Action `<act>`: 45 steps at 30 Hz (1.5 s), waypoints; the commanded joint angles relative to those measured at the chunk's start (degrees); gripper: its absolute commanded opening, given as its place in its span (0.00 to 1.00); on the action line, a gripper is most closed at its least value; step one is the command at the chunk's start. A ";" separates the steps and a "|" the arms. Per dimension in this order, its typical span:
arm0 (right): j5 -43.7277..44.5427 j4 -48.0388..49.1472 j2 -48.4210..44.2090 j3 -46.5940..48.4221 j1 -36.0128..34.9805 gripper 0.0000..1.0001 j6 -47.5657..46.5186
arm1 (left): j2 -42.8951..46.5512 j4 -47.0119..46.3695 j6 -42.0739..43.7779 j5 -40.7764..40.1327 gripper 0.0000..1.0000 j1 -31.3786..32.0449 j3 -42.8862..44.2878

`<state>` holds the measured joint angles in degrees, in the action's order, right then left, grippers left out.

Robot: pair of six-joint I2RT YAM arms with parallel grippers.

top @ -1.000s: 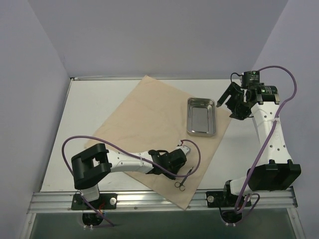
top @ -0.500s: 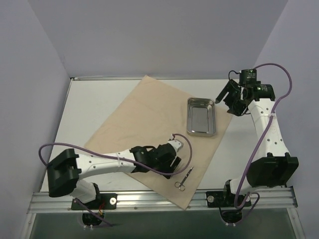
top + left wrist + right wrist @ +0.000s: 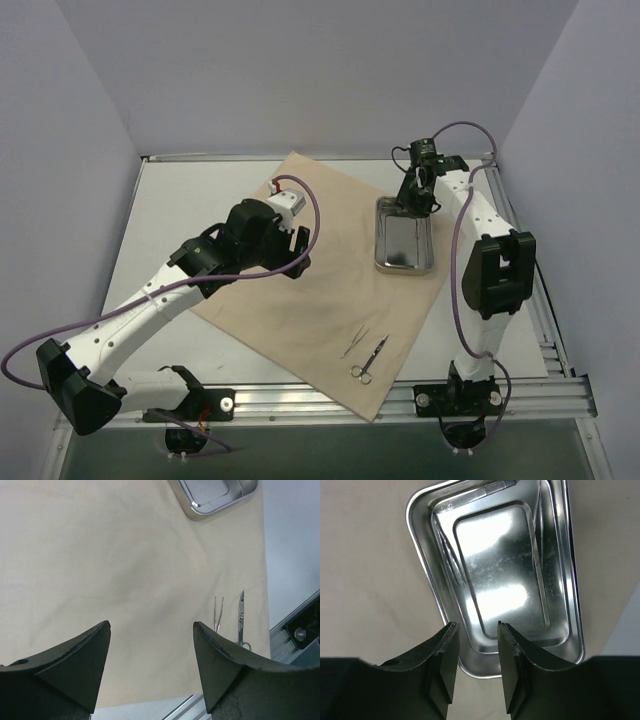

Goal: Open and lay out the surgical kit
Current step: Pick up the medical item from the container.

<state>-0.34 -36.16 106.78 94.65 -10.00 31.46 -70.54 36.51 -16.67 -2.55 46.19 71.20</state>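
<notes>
The beige wrap sheet (image 3: 300, 300) lies opened flat as a large square, turned cornerwise on the white desk (image 3: 180, 190). The steel tray (image 3: 403, 235) sits on the sheet's right side. The scissors (image 3: 369, 361) and tweezers (image 3: 352, 345) lie side by side, not touching, near the sheet's front corner and well apart from the tray. The left tool (image 3: 150, 625) hangs over bare sheet with its fingers spread wide and nothing between them. The right tool (image 3: 476, 626) is at the tray's far end, its fingers parted by only a narrow gap over the tray's wall. From the wrist view it seems to straddle the rim, though contact cannot be made out.
</notes>
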 commanded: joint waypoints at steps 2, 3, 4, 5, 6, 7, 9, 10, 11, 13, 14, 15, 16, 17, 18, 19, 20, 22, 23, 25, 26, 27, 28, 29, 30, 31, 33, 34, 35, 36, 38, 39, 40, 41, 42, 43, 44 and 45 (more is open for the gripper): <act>9.30 0.74 5.69 5.89 -0.11 0.35 -0.96 | -1.61 2.78 3.22 7.28 0.75 -5.40 2.54; 9.83 0.48 6.94 6.59 -0.11 0.35 -1.05 | -2.22 3.04 3.57 7.99 0.75 -6.11 2.72; 11.83 0.30 7.91 7.56 -0.54 0.36 -1.05 | -2.67 3.47 4.09 8.95 0.74 -6.81 3.07; 13.16 0.04 9.74 8.00 -0.72 0.37 -0.88 | -3.10 4.09 4.97 8.88 0.74 -7.69 3.94; 14.04 -0.57 10.63 8.53 -0.90 0.43 -0.70 | -3.54 4.96 5.41 8.44 0.74 -7.87 4.30; 14.75 -0.66 11.42 9.05 -1.07 0.46 -0.44 | -3.72 5.15 6.02 7.74 0.74 -7.87 4.56; 15.98 -0.40 13.10 8.97 -1.16 0.50 -0.17 | -3.81 5.50 6.65 7.12 0.74 -7.96 4.74; 16.24 -0.40 13.54 8.88 -1.42 0.51 -0.09 | -3.81 5.50 6.82 6.86 0.74 -8.05 4.83; 17.20 -0.49 14.15 8.88 -1.43 0.52 0.00 | -3.90 5.50 7.26 6.59 0.74 -8.14 4.74; 17.13 0.30 14.59 8.62 -1.43 0.54 -0.52 | -4.34 6.02 7.96 6.15 0.74 -8.23 5.00; 17.65 0.74 15.03 8.36 -1.43 0.56 -1.05 | -4.60 6.29 8.40 5.63 0.74 -8.23 5.09; 17.74 1.18 15.21 8.10 -1.43 0.57 -1.49 | -4.60 6.29 8.58 5.36 0.74 -8.23 5.09; 17.83 1.44 15.47 8.01 -1.51 0.57 -2.01 | -4.60 6.29 8.75 5.27 0.74 -8.23 5.00; 18.00 1.62 16.08 7.57 -1.43 0.58 -2.54 | -4.78 6.29 9.10 5.01 0.74 -8.14 4.92; 17.92 1.97 16.26 7.22 -1.43 0.59 -2.90 | -4.87 6.38 9.19 4.92 0.74 -8.23 4.91; 17.74 2.49 16.44 6.78 -1.43 0.59 -3.33 | -4.95 6.38 9.28 4.83 0.74 -8.23 4.65; 17.83 3.02 16.79 6.34 -1.43 0.59 -3.43 | -4.95 6.47 9.46 4.74 0.74 -8.23 4.65; 17.65 3.47 17.14 5.55 -1.25 0.61 -3.78 | -4.96 6.64 9.55 4.57 0.74 -8.23 4.65; 17.57 4.08 17.14 5.28 -1.25 0.62 -3.86 | -4.95 6.73 9.63 4.39 0.74 -8.23 4.65; 16.43 5.48 16.88 3.97 -1.34 0.64 -4.74 | -4.95 6.73 9.72 4.22 0.74 -8.23 4.48; 16.25 6.27 16.88 3.79 -1.34 0.65 -5.09 | -5.04 6.73 9.81 4.13 0.74 -8.23 4.21; 15.90 6.45 17.23 3.70 -1.25 0.66 -5.44 | -5.04 6.82 9.81 4.04 0.74 -8.23 4.12; 15.55 6.80 17.32 3.70 -1.25 0.66 -6.32 | -5.13 6.73 9.72 4.21 0.74 -8.23 4.12; 15.28 6.98 17.75 3.70 -1.16 0.67 -6.50 | -5.22 6.64 9.72 4.22 0.74 -8.23 3.95; 14.85 7.42 17.76 3.52 -1.16 0.67 -6.68 | -5.31 6.56 9.81 4.39 0.74 -8.14 3.95; 14.23 8.03 17.67 2.83 -0.90 0.67 -7.37 | -5.31 6.55 9.81 4.39 0.74 -8.23 3.95; 13.26 9.53 17.23 2.03 -0.64 0.68 -7.82 | -5.57 6.55 9.90 4.48 0.74 -8.23 4.03; 12.74 10.05 17.23 1.59 -0.20 0.68 -8.26 | -5.66 6.55 9.90 4.39 0.74 -8.23 4.04; 11.51 10.93 17.23 0.63 0.07 0.69 -8.43 | -5.66 6.55 9.99 4.48 0.74 -8.14 4.04; 10.89 11.29 17.23 0.19 0.24 0.69 -8.52 | -5.66 6.64 9.99 4.48 0.74 -8.14 4.04; 9.40 12.25 17.32 -1.21 1.20 0.69 -8.44 | -5.75 6.64 9.99 4.48 0.74 -8.14 4.12; 8.78 12.60 17.41 -1.75 1.47 0.69 -8.35 | -5.75 6.73 9.99 4.57 0.74 -8.14 4.12; 8.25 12.96 17.32 -2.27 1.65 0.69 -8.35 | -5.83 6.73 9.99 4.48 0.74 -8.14 4.30; 7.64 14.09 17.06 -2.80 2.17 0.70 -8.43 | -5.92 6.82 9.99 4.48 0.74 -8.14 4.39; 7.20 14.54 16.88 -3.85 2.18 0.70 -8.52 | -5.92 6.91 9.99 4.48 0.74 -8.14 4.47; 7.11 14.80 16.88 -4.03 2.44 0.70 -8.70 | -6.01 6.91 9.99 4.57 0.74 -8.14 4.56; 6.67 14.89 17.05 -4.21 2.61 0.69 -8.70 | -6.10 6.99 9.90 4.65 0.74 -8.14 4.56; 6.23 15.15 17.23 -4.65 2.96 0.68 -8.96 | -6.10 6.91 9.90 4.92 0.74 -8.14 4.56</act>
<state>6.72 -20.10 123.79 92.55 -7.97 23.86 -76.38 43.16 -7.64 2.17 38.24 73.41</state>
